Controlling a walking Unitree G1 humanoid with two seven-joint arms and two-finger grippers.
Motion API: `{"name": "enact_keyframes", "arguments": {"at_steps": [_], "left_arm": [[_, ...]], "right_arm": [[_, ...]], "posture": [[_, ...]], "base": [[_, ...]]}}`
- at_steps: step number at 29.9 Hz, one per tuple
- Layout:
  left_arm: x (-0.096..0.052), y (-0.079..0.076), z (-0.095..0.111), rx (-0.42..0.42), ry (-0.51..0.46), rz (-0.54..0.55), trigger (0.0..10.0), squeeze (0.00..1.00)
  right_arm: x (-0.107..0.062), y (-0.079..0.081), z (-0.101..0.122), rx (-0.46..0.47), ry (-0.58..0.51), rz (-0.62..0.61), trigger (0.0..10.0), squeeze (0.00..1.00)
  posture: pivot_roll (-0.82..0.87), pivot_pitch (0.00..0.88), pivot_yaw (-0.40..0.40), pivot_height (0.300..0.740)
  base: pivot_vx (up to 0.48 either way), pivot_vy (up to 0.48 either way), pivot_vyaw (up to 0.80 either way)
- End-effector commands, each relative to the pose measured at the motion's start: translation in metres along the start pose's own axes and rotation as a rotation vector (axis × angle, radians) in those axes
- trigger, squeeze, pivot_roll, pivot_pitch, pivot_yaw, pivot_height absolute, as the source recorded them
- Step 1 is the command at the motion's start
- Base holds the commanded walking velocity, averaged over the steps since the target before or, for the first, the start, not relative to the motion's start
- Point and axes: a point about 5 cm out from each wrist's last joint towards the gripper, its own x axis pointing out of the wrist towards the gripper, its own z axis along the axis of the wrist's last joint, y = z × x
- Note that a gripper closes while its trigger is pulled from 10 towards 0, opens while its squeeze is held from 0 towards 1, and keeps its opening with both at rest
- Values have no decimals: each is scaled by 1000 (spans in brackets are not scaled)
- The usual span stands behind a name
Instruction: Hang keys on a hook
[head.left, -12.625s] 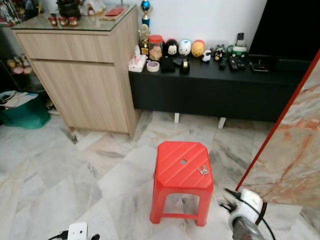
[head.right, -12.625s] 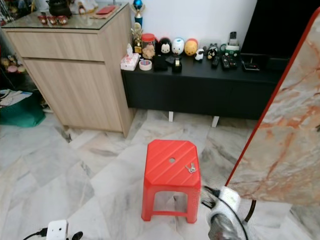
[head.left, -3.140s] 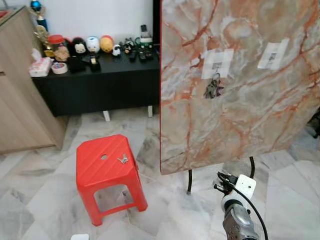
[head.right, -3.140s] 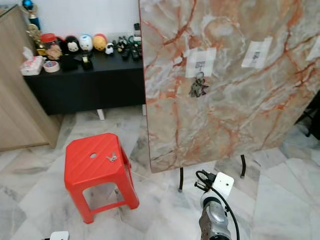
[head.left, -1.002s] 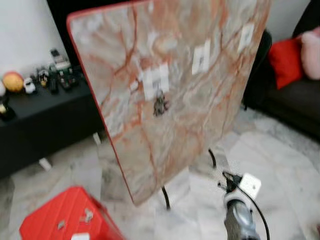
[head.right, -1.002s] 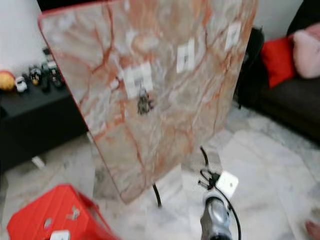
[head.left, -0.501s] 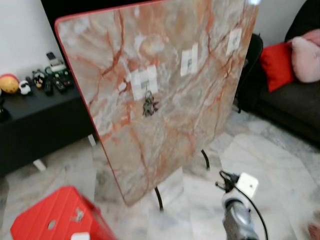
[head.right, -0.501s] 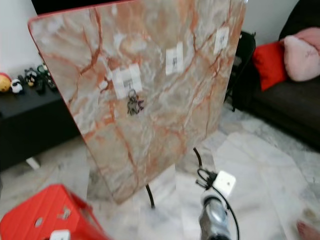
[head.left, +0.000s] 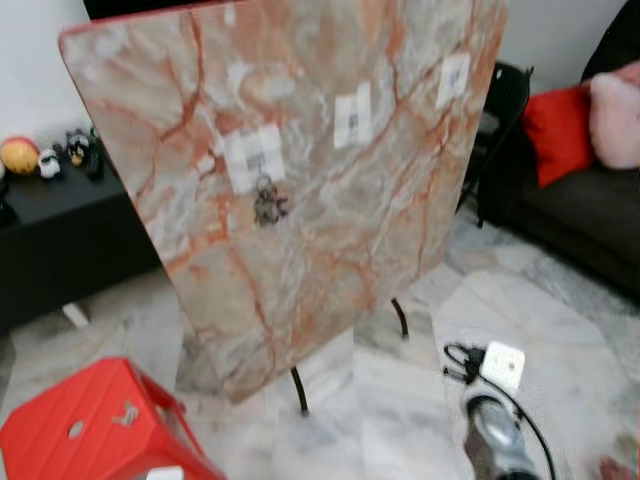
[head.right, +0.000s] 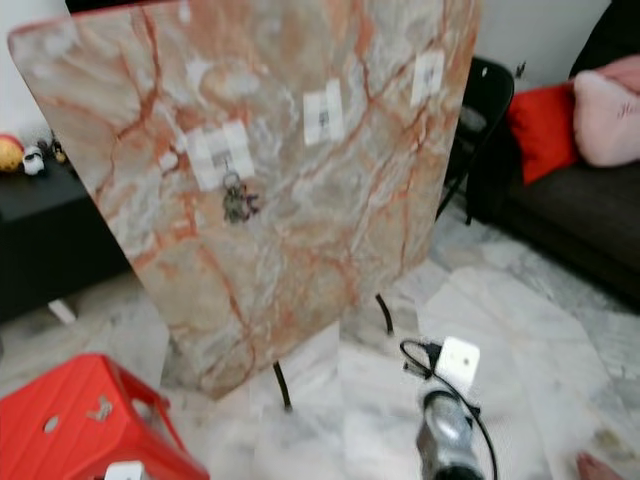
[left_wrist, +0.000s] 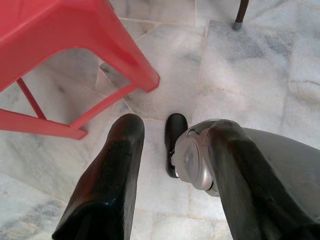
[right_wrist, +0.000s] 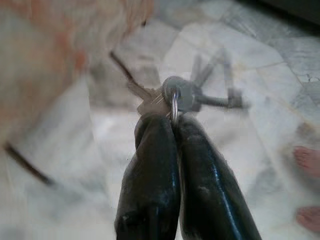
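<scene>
One key bunch (right_wrist: 176, 96), pinched tight in my right gripper (right_wrist: 172, 125).
Carry step: below the marble board (head.left: 300, 150); next, lift to a free hook (head.left: 352, 118). Left gripper (left_wrist: 170, 145) spread wide, idle.

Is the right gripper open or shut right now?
Shut. The right gripper has its two black fingers pressed together, pinching the ring of a bunch of keys.
</scene>
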Motion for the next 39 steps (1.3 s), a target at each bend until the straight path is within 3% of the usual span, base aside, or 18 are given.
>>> {"name": "enact_keyframes", "arguments": {"at_steps": [1, 3, 5, 6, 7, 11, 15, 17, 19, 20, 27, 28, 31, 35, 39], "left_arm": [[0, 6, 1, 6, 7, 13, 10000, 0], [0, 6, 1, 5, 8, 9, 10000, 0], [0, 5, 1, 2, 9, 7, 10000, 0], [0, 5, 1, -1, 8, 8, 10000, 0], [0, 5, 1, -3, 8, 8, 10000, 0], [0, 5, 0, 1, 11, 7, 10000, 0], [0, 5, 0, 4, 11, 4, 10000, 0], [0, 5, 1, 4, 11, 5, 10000, 0], [0, 5, 1, 3, 10, 6, 10000, 0], [0, 5, 1, 4, 10, 7, 10000, 0], [0, 5, 1, 4, 9, 7, 10000, 0], [0, 5, 1, 4, 9, 8, 10000, 0], [0, 5, 1, 4, 9, 9, 10000, 0], [0, 5, 0, 7, 9, 9, 10000, 0], [0, 5, -1, 10, 11, 7, 10000, 0]], "right_arm": [[-8, 5, -37, -163, 210, 66, 10000, 0], [-21, -1, -72, -426, 364, 171, 10000, 0], [-28, -8, -89, -632, 425, 238, 10000, 0], [-30, -11, -92, -679, 432, 242, 10000, 0], [-30, -13, -92, -697, 432, 239, 10000, 0], [-31, -13, -94, -626, 436, 222, 10000, 0], [-27, -14, -85, -622, 349, 146, 10000, 0], [-24, -14, -78, -580, 305, 108, 10000, 0], [-19, -13, -67, -459, 245, 50, 10000, 0], [-17, -12, -60, -351, 220, 32, 10000, 0], [-10, -4, -38, -186, 125, 33, 10000, 0], [-7, -3, -28, -85, 90, 17, 10000, 0], [-4, -2, -17, -18, 51, 6, 10000, 0], [0, 3, 6, 148, -42, -1, 10000, 0], [1, 10, 26, 210, -143, 6, 10000, 0]], "posture": [[37, 0, -16, 728], [48, 0, -18, 728], [52, 0, -19, 728], [52, 0, -19, 728], [52, 0, -19, 728], [38, 0, -13, 728], [44, 0, -16, 728], [46, 0, -16, 728], [44, 0, -17, 728], [43, 0, -17, 728], [48, 0, -20, 728], [47, 0, -20, 728], [49, 0, -21, 728], [46, 0, -21, 728], [40, 0, -22, 728]], "base": [[0, 0, 0], [0, 0, 0], [0, 0, 0], [0, 0, 0], [0, 0, 0], [0, 0, 0], [0, 0, 0], [0, 0, 0], [0, 0, 0], [0, 0, 0], [0, 0, 0], [0, 0, 0], [0, 0, 0], [0, 0, 0], [0, 0, 0]]}}
